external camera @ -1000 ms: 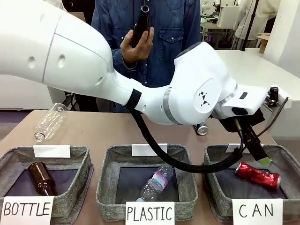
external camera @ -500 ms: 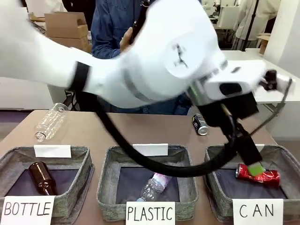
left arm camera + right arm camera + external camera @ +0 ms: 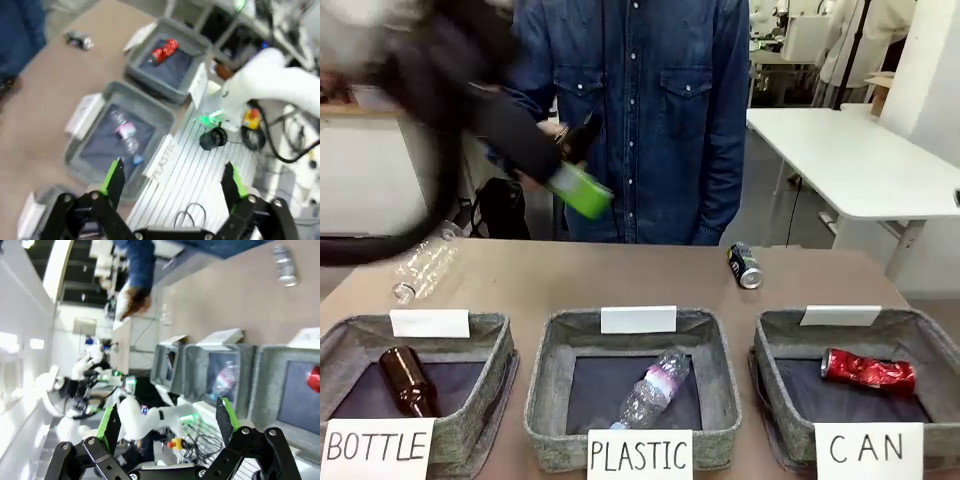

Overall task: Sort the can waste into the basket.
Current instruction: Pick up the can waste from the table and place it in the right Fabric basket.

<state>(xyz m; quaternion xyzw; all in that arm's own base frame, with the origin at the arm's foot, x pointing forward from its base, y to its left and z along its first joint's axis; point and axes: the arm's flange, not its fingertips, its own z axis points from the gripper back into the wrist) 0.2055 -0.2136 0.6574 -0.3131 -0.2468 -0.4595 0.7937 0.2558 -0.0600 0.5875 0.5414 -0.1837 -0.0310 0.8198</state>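
**Red can in, dark can out**

Nearest, crushed red metal can (image 3: 868, 371) lying inside grey woven basket signed "CAN" (image 3: 767, 395), clear of the rim. Beyond, open room on bare brown table (image 3: 570, 280). Dark silver-topped can (image 3: 745, 267) on its side near the far edge. High above, left tool (image 3: 173, 180) spread wide, empty. Likewise right tool (image 3: 167, 420), wide, holding nothing.

R tool (image 3: 167, 412) jaws wide, empty; red can (image 3: 315, 379) in basket (image 3: 266, 390)

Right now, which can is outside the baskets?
The dark can, lying on the table beyond the CAN basket; the crushed red can is inside it.
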